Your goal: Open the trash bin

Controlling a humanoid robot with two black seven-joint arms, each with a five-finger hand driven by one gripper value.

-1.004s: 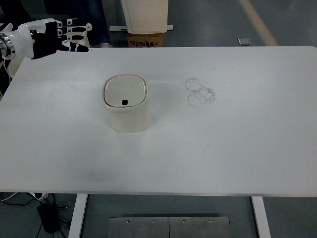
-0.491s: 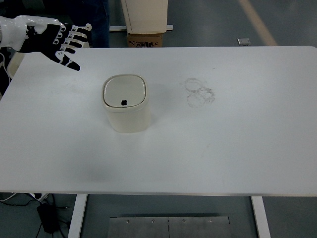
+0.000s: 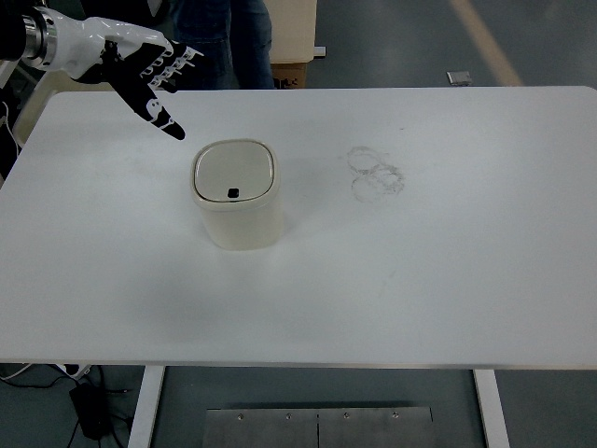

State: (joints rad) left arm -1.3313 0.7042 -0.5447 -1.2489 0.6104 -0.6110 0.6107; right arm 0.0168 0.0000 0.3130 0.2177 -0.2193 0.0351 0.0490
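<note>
A small cream trash bin (image 3: 236, 193) stands upright left of the table's middle. Its rounded square lid is down, with a small black button near the lid's front edge. My left hand (image 3: 157, 86) comes in from the upper left, black with white finger segments. Its fingers are spread and hold nothing. The hand hovers up and to the left of the bin, apart from it. The right arm does not show.
Faint ring marks (image 3: 376, 173) stain the white table (image 3: 420, 280) right of the bin. A cardboard box (image 3: 284, 73) and a person's legs (image 3: 224, 42) stand beyond the far edge. A black cable lies on the floor at bottom left.
My left hand has moved right and toward the bin from the table's far left corner, its fingers spreading and tilting downward. The bin has not moved.
</note>
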